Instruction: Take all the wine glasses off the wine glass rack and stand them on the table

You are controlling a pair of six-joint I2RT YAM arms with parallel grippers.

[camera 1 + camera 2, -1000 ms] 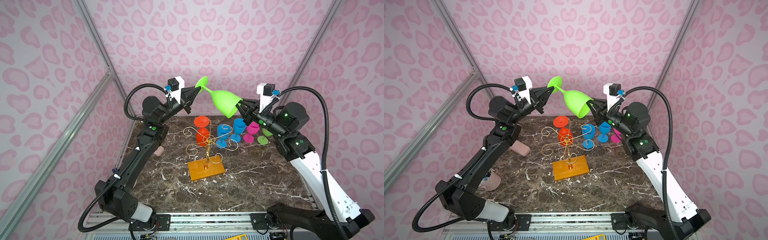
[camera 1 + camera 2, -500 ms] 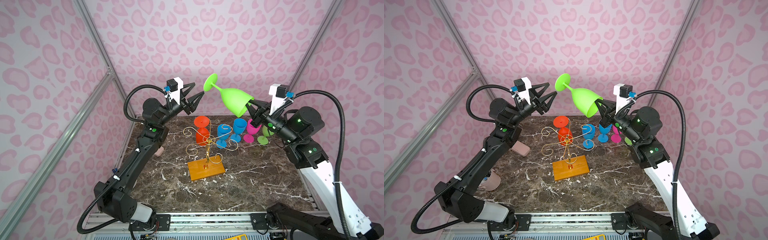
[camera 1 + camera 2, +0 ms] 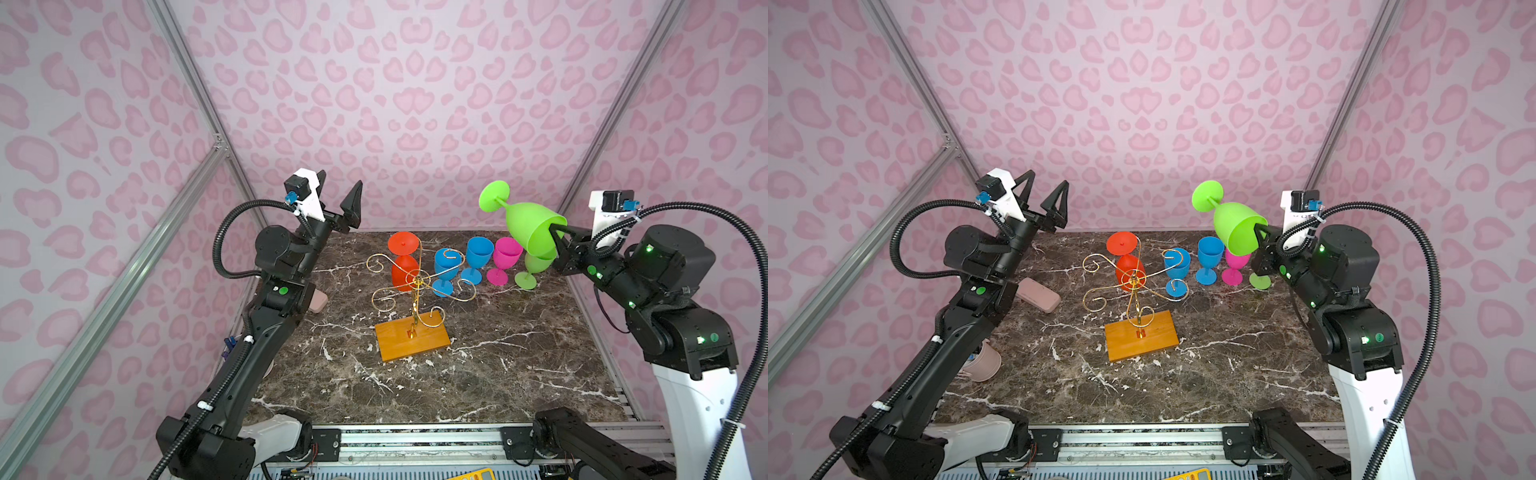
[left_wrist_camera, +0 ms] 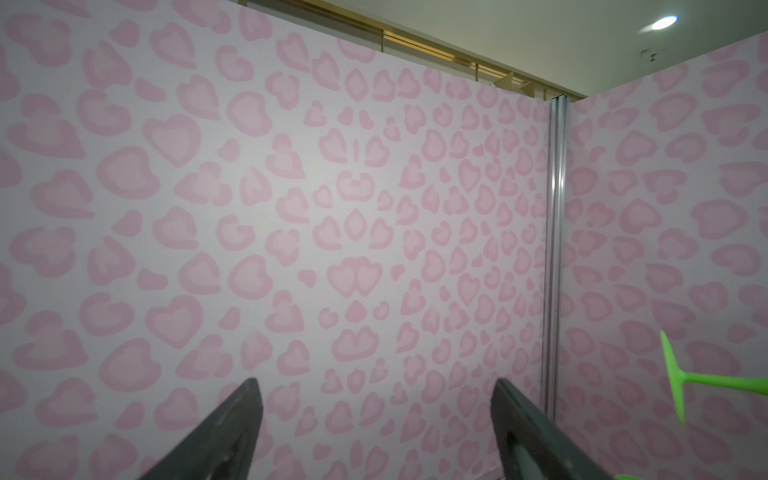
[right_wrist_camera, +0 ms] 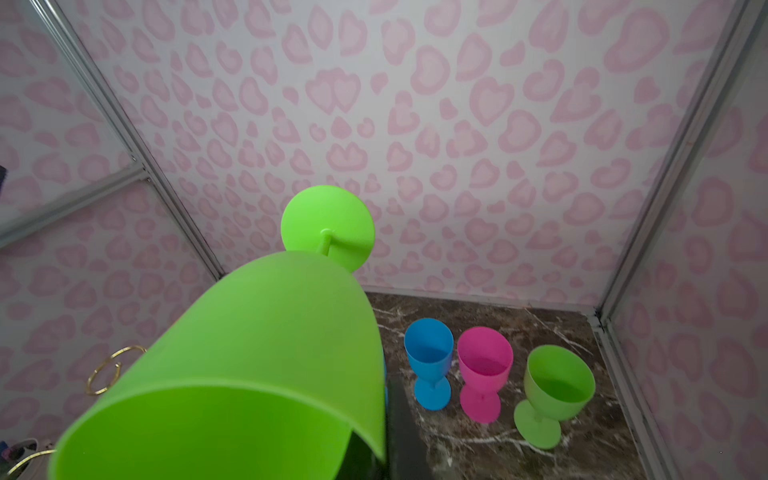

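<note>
Green wine glass (image 3: 528,224), clear of the wine glass rack (image 3: 415,286), now held aloft near the far right corner of the tabletop (image 3: 498,374) by the right end effector (image 3: 559,240) alone, clamped on its rim. Left end effector (image 3: 1045,187), a second ago pinching the foot, has let go; fingers apart, empty. Handover judged complete; set-down remains. Beneath: blue glass (image 3: 478,253), pink glass (image 3: 505,253) and second green glass (image 3: 536,266), crowding that corner. Red glass (image 3: 403,266) remains at the rack.
</note>
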